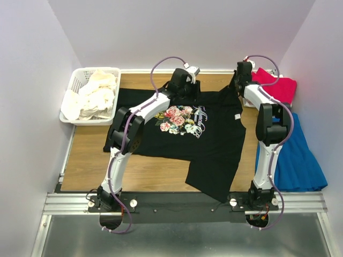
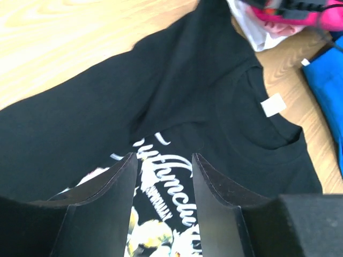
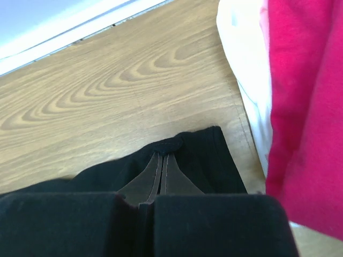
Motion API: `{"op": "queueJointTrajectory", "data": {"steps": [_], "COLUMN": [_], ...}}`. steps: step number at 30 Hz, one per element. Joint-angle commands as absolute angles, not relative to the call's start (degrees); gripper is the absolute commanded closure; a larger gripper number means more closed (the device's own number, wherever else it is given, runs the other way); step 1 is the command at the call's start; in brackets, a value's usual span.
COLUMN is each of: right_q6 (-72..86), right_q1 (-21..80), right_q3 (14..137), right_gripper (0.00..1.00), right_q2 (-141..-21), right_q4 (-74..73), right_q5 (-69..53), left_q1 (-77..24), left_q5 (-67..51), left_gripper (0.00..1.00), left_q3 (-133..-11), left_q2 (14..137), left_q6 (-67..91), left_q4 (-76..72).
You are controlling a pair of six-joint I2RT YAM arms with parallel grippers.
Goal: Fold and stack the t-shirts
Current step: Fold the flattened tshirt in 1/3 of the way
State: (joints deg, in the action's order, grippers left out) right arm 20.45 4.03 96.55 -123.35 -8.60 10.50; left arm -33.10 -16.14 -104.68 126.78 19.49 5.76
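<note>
A black t-shirt [image 1: 214, 144] with a pink-rose print and white lettering lies spread face up on the wooden table. My left gripper [image 1: 187, 93] hovers over its chest near the collar. Its jaws are open, with the lettering showing between them [image 2: 163, 158]. My right gripper [image 1: 236, 87] is at the shirt's far right corner, shut on the hem of the black fabric [image 3: 203, 155], and its fingertips [image 3: 163, 152] pinch a small bunched fold there. A crimson red t-shirt [image 1: 278, 85] lies just right of that gripper. Cream-white shirts [image 1: 96, 96] are heaped at the far left.
The cream shirts fill a white lattice basket [image 1: 75, 80] at the far left. A blue cloth [image 1: 295, 155] lies along the right edge, below the red shirt. White fabric [image 3: 241, 43] sticks out beside the red shirt. A white tag [image 2: 273, 105] marks the black shirt's collar.
</note>
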Motion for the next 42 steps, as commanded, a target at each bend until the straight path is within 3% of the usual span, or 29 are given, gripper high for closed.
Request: {"op": "queueJointTrajectory", "data": {"steps": [1, 6, 10, 26, 42], "right_q6": [20.65, 21.01, 21.27, 21.01, 22.32], "right_q1": [3.78, 3.78, 3.78, 3.52, 2.29], "right_q3": [100.36, 101.34, 101.43, 101.78, 101.95], "right_gripper": [0.99, 0.99, 0.99, 0.99, 0.99], "right_q2": [-127.26, -128.93, -129.29, -129.02, -129.55], "right_q4": [-8.52, -8.44, -8.44, -8.44, -8.44], "right_q5": [10.64, 10.37, 10.28, 9.67, 7.21], "left_q1": [-36.03, -38.05, -39.37, -40.52, -40.69], "left_q5": [-20.74, -22.15, -21.71, -13.18, -8.53], "left_gripper": [0.46, 0.33, 0.3, 0.29, 0.35], "left_q3": [-111.16, -116.1, -117.77, -131.56, -133.15], "left_q2": [131.39, 136.4, 138.69, 149.84, 152.31], "left_q6": [20.21, 21.71, 23.2, 28.73, 31.64], "left_q4": [7.2, 9.58, 10.46, 15.73, 17.06]}}
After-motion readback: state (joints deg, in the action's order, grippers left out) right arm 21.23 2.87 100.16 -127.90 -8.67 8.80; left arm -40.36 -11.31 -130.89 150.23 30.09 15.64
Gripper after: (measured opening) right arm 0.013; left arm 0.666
